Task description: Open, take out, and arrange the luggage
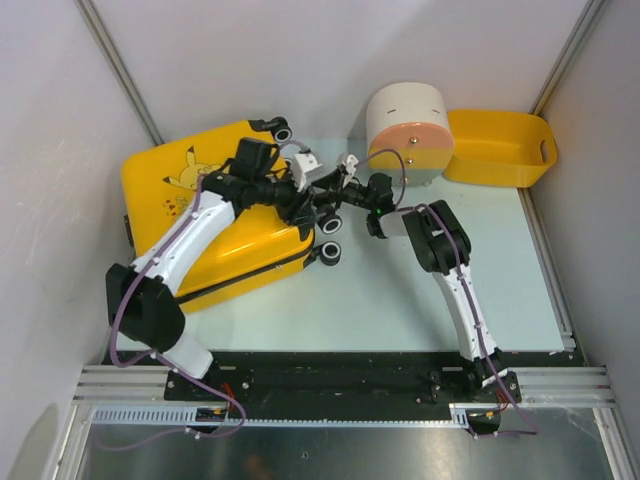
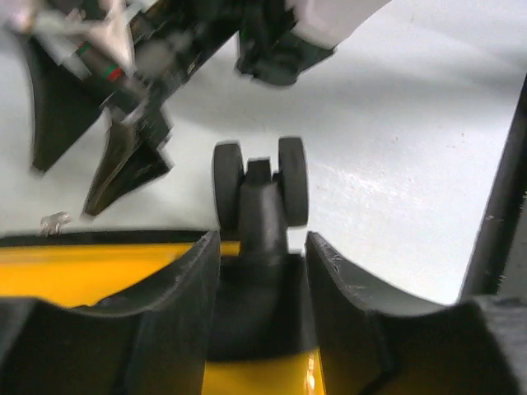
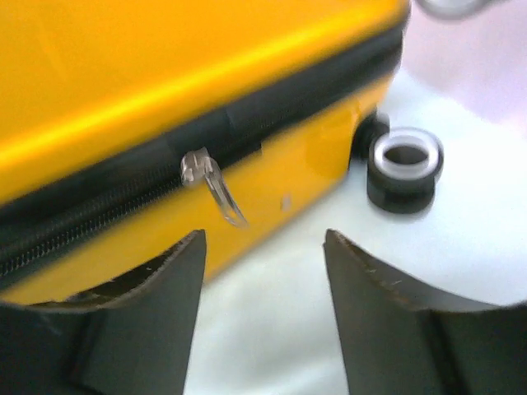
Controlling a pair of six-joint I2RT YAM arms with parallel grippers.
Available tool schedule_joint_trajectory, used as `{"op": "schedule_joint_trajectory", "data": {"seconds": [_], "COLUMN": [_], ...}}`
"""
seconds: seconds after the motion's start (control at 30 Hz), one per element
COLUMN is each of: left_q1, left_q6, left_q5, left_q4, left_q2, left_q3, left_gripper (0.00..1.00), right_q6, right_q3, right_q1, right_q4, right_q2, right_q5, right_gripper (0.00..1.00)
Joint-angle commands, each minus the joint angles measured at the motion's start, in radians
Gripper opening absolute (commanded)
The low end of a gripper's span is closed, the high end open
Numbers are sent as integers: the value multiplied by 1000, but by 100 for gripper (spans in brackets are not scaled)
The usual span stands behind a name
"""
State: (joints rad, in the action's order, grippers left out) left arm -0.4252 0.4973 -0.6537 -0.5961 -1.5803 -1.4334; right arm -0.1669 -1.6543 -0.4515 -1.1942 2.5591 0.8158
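Note:
The yellow luggage [image 1: 190,200] lies flat at the table's left, zipped shut, with its black wheels [image 1: 330,252] toward the middle. My left gripper [image 1: 320,212] reaches over the case's right end. In the left wrist view its jaws [image 2: 262,247] are open around the black mount of a twin wheel [image 2: 259,185], above the yellow shell [image 2: 82,271]. My right gripper [image 1: 348,192] hovers just right of that corner. In the right wrist view it [image 3: 263,239] stands open. The silver zipper pull [image 3: 210,185] hangs free on the black zipper band [image 3: 115,202], just beyond the left fingertip [image 3: 193,247].
A cream-and-pink round drum box [image 1: 410,130] stands at the back, with a yellow plastic basket [image 1: 500,150] to its right. Grey walls close in on the left and right. Another black wheel [image 3: 405,169] sits beside the case's corner. The pale tabletop [image 1: 420,300] stretches right.

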Motion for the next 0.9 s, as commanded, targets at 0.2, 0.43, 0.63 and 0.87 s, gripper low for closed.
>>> {"op": "schedule_joint_trajectory", "data": {"seconds": [0.2, 0.43, 0.63, 0.87], "left_q1": [408, 755, 890, 908], "left_q6": [-357, -552, -571, -628], "left_q5": [2, 86, 123, 216], "left_q4": [-248, -226, -217, -209], "left_q2": [222, 402, 503, 536], "left_q3": [-119, 46, 206, 356], "left_gripper": [90, 100, 100, 100], "right_q6": [204, 300, 189, 67], "right_q3": [208, 218, 218, 258], "right_q1": [70, 14, -10, -41], "right_q4": [775, 1224, 1283, 1289], "right_q2": [-440, -498, -455, -396], "right_q5": [30, -43, -26, 16], "right_gripper": [87, 84, 83, 78]}}
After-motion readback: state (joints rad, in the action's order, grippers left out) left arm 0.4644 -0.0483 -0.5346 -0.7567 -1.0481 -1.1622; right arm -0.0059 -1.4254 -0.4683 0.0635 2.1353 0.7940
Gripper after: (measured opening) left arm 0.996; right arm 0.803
